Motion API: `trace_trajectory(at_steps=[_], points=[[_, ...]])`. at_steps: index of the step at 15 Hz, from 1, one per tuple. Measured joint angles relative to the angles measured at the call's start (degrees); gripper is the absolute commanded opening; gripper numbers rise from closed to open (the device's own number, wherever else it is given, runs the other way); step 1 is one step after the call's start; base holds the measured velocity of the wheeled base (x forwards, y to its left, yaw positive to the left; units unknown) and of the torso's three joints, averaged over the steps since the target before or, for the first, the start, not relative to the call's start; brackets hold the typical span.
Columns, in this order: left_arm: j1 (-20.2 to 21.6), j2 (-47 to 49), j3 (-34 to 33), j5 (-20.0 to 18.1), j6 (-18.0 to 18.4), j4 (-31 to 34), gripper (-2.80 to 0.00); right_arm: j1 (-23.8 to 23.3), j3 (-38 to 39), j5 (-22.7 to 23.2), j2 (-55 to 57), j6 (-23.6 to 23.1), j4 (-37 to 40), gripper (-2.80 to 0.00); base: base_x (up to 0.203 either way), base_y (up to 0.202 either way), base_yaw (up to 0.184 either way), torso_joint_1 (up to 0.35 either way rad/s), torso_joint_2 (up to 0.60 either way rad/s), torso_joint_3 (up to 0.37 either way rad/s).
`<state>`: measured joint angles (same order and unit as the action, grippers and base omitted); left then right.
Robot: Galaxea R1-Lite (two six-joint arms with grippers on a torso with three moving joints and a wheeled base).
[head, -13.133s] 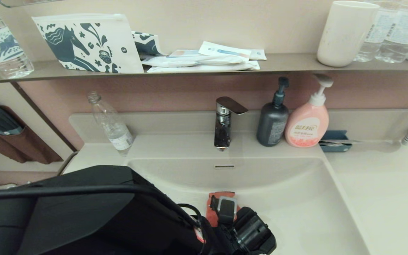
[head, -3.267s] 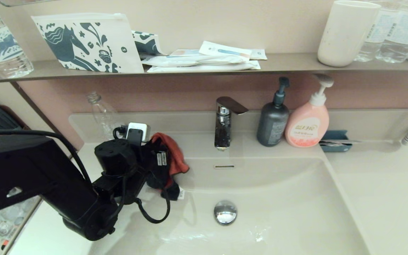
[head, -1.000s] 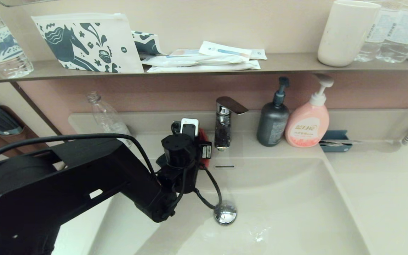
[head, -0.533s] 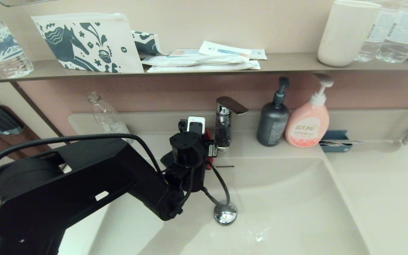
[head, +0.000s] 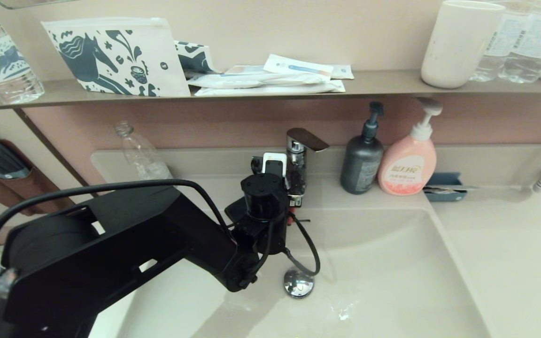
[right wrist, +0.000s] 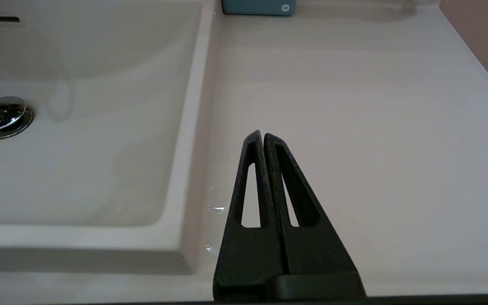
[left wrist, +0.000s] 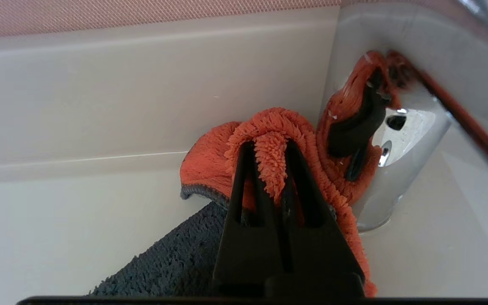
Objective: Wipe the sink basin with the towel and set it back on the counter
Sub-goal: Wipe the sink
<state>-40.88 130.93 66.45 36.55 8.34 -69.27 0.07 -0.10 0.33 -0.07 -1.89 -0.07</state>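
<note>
My left gripper (left wrist: 268, 146) is shut on a fold of the orange-red towel (left wrist: 210, 161). The towel's dark grey side trails onto the counter strip behind the sink basin (head: 392, 281). The cloth bunches against the foot of the chrome faucet (left wrist: 396, 178), which mirrors it. In the head view my left arm (head: 158, 234) reaches across the basin to the faucet (head: 298, 159) and hides nearly all of the towel. The drain stopper (head: 298, 283) lies just in front of the wrist. My right gripper (right wrist: 263, 134) is shut on nothing, low over the counter (right wrist: 354, 106) right of the basin.
A clear bottle (head: 143, 159) stands at the back left. A grey pump bottle (head: 361, 164), a pink soap bottle (head: 409, 164) and a blue holder (head: 442, 185) line the back ledge right of the faucet. The wall shelf (head: 383, 84) overhangs them. Water drops (head: 341, 312) lie in the basin.
My left arm has carried the towel out of the basin, to the back left corner, then rightward along the back edge up to the faucet. The right arm has not moved.
</note>
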Motion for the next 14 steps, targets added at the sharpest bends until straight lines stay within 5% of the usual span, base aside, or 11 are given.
trace_trajectory(at_steps=[7,14], points=[[1.69,0.01,-3.83,-0.63,-2.33,-0.72,-2.80,0.00,0.00,0.00,0.00,0.00,0.00,-2.80,0.000,0.000,0.000,0.000,0.00,0.000],[8.78,-5.75,-15.74,-5.48,-2.56,-4.24,-2.80,0.00,0.00,0.00,0.00,0.00,0.00,-2.80,0.000,0.000,0.000,0.000,0.00,0.000]])
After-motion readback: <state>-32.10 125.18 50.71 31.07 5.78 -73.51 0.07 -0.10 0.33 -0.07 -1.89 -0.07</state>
